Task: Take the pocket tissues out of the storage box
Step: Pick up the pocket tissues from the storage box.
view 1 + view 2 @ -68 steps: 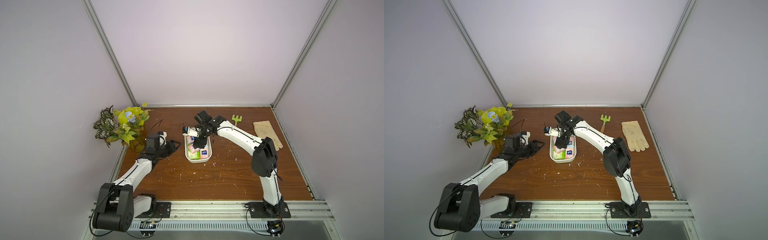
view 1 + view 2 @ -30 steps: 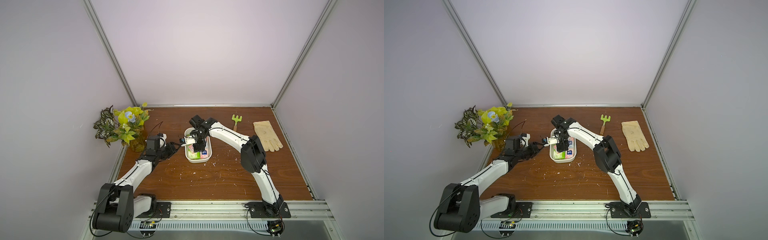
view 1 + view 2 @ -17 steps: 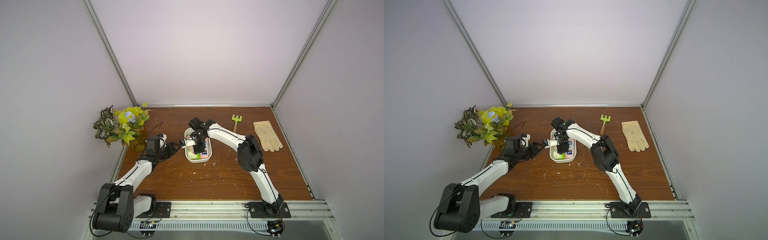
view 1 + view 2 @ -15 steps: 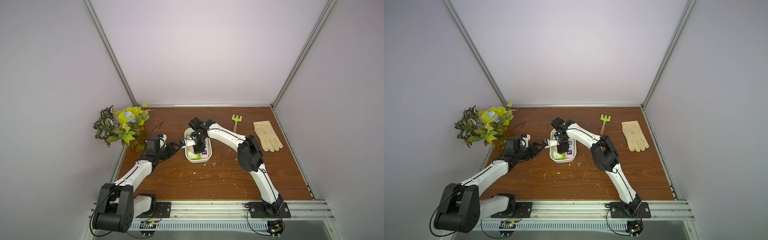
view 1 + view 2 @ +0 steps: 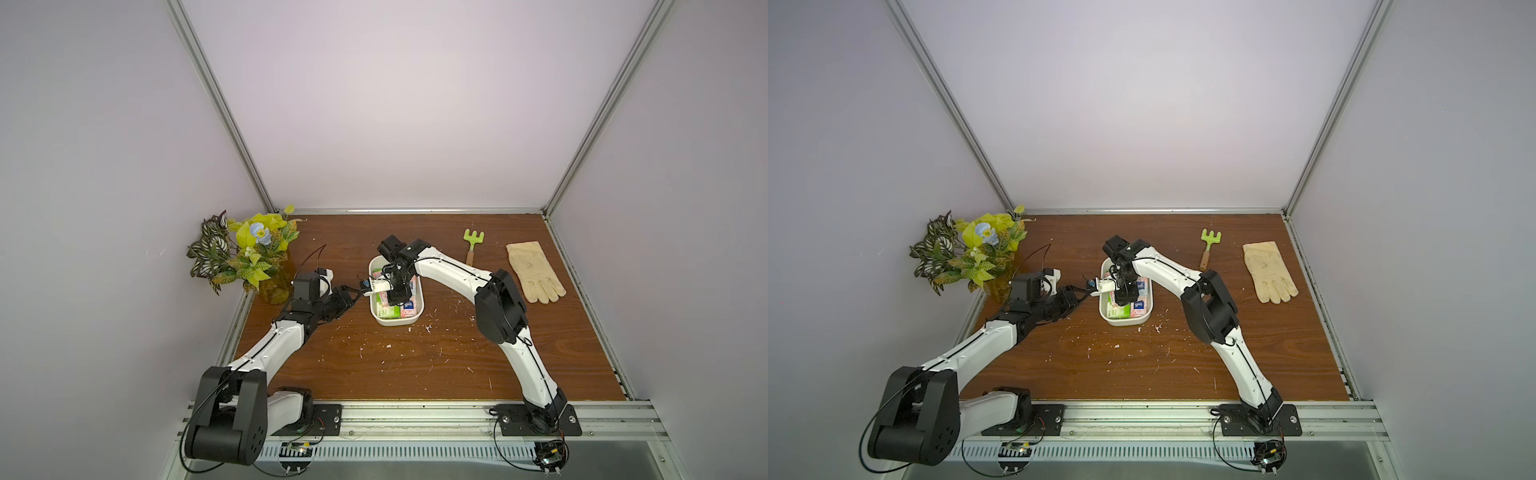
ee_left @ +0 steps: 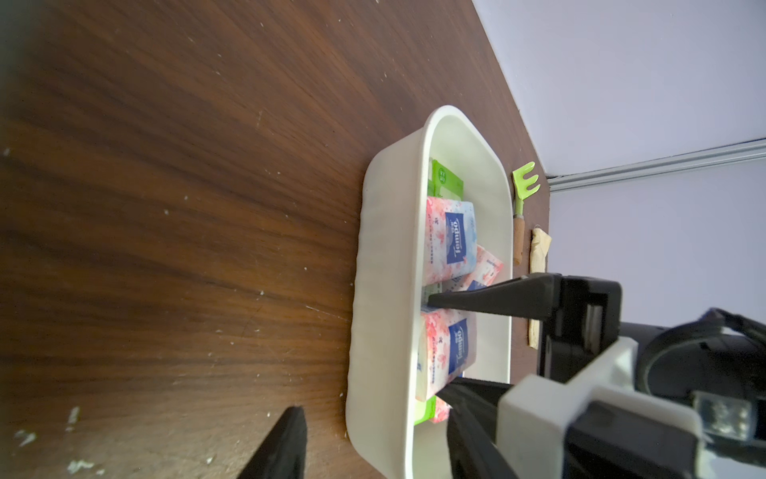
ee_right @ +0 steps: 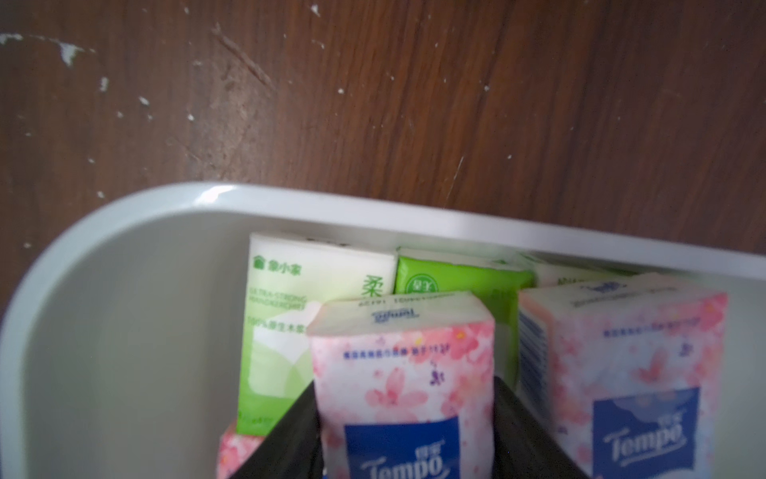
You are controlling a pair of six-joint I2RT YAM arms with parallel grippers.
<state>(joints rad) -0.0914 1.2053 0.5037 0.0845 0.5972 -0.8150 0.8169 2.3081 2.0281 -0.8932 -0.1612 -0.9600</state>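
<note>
Near the table's (image 5: 374,365) left edge, left gripper (image 5: 353,294) just beside the storage box (image 5: 392,332), jaws apart, nothing between them, placed as 2.3 s ago. Mid-table, all visible pocket tissues (image 6: 452,236) inside the box. Right gripper (image 5: 395,296) down among them, fingers (image 7: 286,439) pressed against both sides of 1 upright pink packet (image 7: 404,373), packet not lifted out. 2.3 s ago a little nearer the box's far end, with the arm's elbow further toward the right edge. Toward the far right corner, green rake (image 5: 473,243) and glove (image 5: 534,272), unmoved.
</note>
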